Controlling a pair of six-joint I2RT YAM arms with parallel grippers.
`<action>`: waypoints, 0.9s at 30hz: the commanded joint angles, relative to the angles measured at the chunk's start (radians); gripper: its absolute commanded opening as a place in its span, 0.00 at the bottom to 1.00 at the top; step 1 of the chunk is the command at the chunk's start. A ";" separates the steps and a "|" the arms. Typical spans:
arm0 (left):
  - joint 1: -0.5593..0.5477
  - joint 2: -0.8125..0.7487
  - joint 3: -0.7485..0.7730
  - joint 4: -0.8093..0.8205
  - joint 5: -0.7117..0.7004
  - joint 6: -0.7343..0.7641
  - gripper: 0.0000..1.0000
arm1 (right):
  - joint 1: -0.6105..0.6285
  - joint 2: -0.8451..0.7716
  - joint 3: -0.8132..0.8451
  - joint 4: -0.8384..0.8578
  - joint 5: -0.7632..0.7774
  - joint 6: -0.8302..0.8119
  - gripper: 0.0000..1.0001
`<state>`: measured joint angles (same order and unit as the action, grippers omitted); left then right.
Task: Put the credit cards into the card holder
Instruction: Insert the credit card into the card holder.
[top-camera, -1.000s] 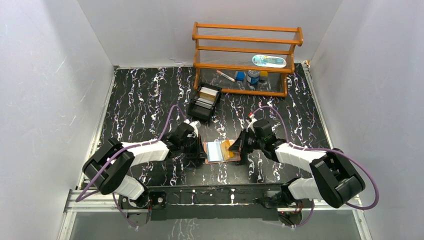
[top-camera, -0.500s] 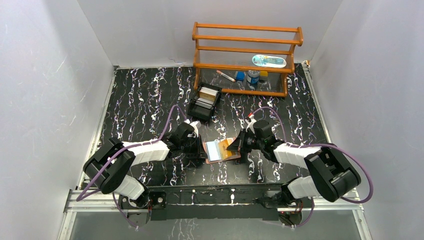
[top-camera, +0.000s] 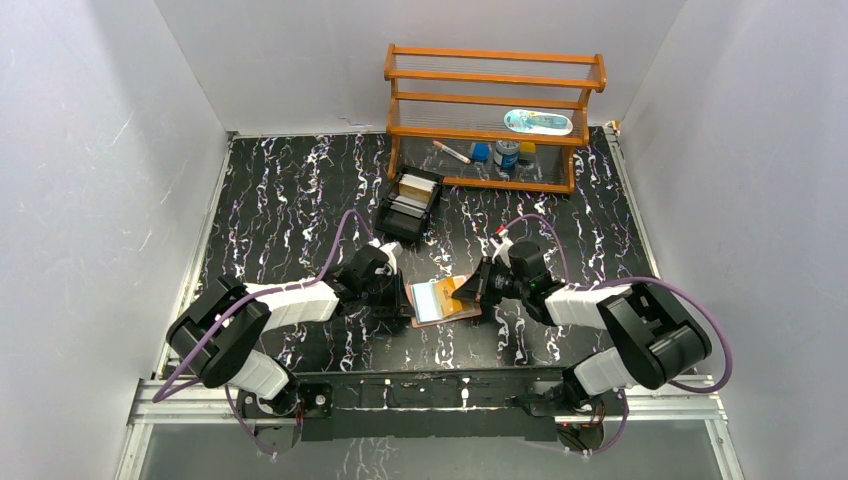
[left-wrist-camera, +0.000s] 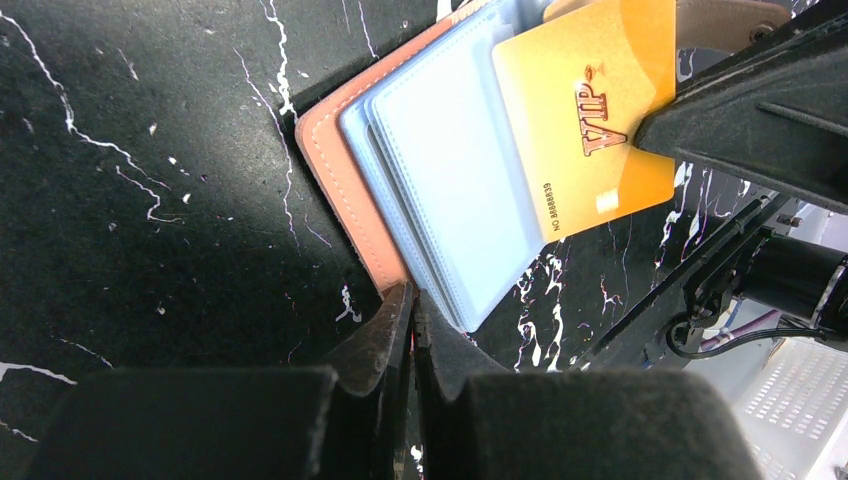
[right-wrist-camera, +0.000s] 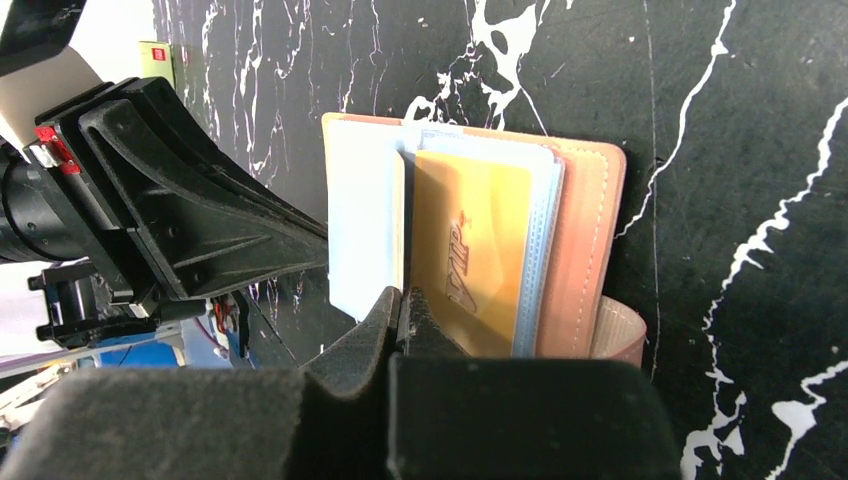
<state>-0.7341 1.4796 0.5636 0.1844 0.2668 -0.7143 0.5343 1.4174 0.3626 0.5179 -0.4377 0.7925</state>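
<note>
The tan leather card holder (top-camera: 428, 318) lies open near the table's front middle, its pale blue plastic sleeves (left-wrist-camera: 450, 170) fanned out. My left gripper (top-camera: 404, 299) is shut on the holder's edge (left-wrist-camera: 340, 160), its fingertips meeting at the corner (left-wrist-camera: 412, 300). My right gripper (top-camera: 476, 289) is shut on an orange "VIP" credit card (left-wrist-camera: 590, 110) and holds it slanted over the sleeves from the right. In the right wrist view the card (right-wrist-camera: 475, 250) is seen edge-on, standing up from the sleeves. I cannot tell whether it is inside a pocket.
A black open-topped tray (top-camera: 408, 207) holding more cards stands behind the holder. A wooden rack (top-camera: 495, 110) with small items is at the back. Grey walls enclose the table left and right.
My right gripper has moved the orange card leftward, so it now covers more of the pale blue sleeves. The left gripper has stayed on the holder.
</note>
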 joint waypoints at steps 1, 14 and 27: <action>-0.004 0.016 -0.028 -0.055 -0.014 0.024 0.04 | -0.007 0.026 -0.005 0.093 -0.017 -0.003 0.00; -0.015 0.021 -0.018 -0.058 -0.015 0.023 0.04 | -0.007 0.094 -0.004 0.098 -0.067 0.046 0.17; -0.016 0.017 -0.015 -0.065 -0.023 0.024 0.04 | -0.005 -0.025 0.180 -0.441 0.151 -0.161 0.56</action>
<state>-0.7361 1.4796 0.5636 0.1844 0.2661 -0.7139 0.5293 1.3884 0.4896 0.2047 -0.3367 0.6991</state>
